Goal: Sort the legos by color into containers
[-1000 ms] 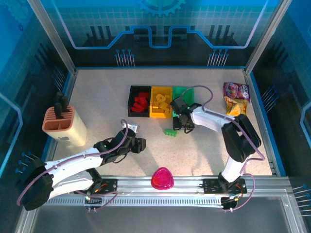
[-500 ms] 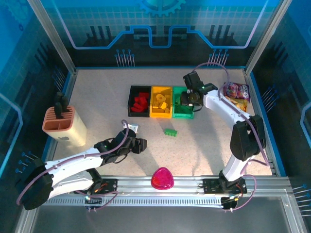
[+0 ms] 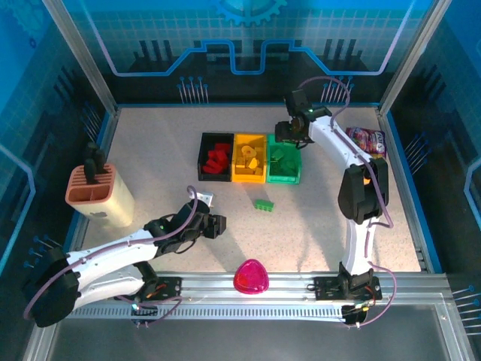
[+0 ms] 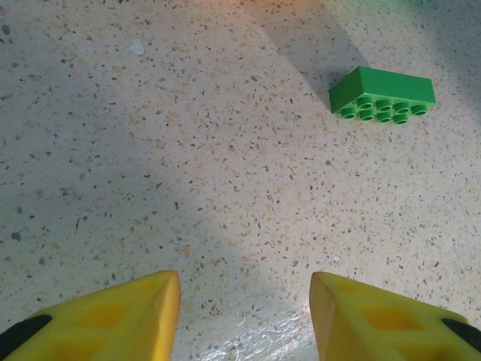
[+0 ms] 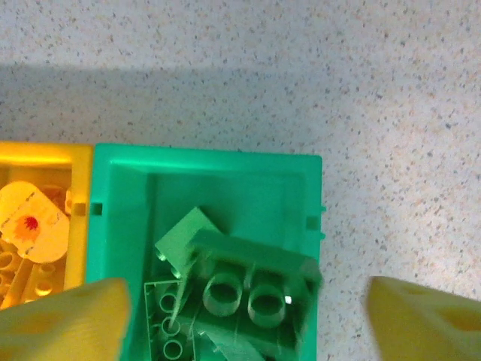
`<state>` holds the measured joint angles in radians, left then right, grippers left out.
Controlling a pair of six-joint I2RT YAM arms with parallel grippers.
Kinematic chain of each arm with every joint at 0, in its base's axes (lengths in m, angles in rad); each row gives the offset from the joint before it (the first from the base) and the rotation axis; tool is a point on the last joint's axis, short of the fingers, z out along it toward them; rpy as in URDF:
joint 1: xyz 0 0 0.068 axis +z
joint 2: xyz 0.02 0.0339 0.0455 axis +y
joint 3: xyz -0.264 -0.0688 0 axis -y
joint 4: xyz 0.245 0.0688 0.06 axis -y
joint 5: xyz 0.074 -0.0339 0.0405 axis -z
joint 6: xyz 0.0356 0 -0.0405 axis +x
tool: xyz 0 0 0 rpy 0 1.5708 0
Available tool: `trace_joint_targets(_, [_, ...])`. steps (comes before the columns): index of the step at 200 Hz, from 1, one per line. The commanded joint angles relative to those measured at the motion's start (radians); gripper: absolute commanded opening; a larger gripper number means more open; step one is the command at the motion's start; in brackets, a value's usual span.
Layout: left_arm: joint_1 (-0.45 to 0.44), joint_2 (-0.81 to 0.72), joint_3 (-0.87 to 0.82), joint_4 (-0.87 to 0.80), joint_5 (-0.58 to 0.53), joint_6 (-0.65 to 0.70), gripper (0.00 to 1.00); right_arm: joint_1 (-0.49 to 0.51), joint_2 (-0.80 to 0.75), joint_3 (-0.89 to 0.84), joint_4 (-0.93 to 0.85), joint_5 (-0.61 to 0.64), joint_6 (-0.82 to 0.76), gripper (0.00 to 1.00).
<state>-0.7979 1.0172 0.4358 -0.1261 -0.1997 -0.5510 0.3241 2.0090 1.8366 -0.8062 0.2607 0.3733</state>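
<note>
From above, the right end effector [image 3: 288, 134] had swung within a second from the bench [image 3: 150, 150] to the green bin's [image 3: 284, 179] far edge. Its wrist view showed the fingers spread wide and a blurred green lego [image 5: 252, 282] in the bin, likely just dropped. The left end effector [image 4: 244, 301] gaped empty, with one green brick [image 4: 383, 94] unsorted ahead.

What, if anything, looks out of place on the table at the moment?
One green lego lies alone on the table, outside the green bin that holds the other green bricks. Nothing looks damaged.
</note>
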Motion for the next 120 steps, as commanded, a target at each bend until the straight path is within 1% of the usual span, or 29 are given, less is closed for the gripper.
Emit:
trace_joint_targets(1, [-0.008, -0.027, 0.032, -0.031, -0.028, 0.003, 0.49, 0.01, -0.023, 0.002, -0.047, 0.03, -0.023, 0.92])
trace_joint_targets(64, [-0.007, -0.002, 0.047, -0.014, -0.021, 0.006, 0.49, 0.1, -0.266, -0.355, 0.106, 0.005, 0.0, 0.91])
trace_joint_targets(85, [-0.008, 0.009, 0.053, -0.007, -0.019, 0.006, 0.49, 0.128, -0.343, -0.471, 0.156, -0.034, 0.009, 0.91])
trace_joint_targets(120, [-0.009, 0.014, 0.048, 0.0, -0.014, 0.001, 0.49, 0.169, -0.407, -0.581, 0.183, -0.082, -0.006, 0.89])
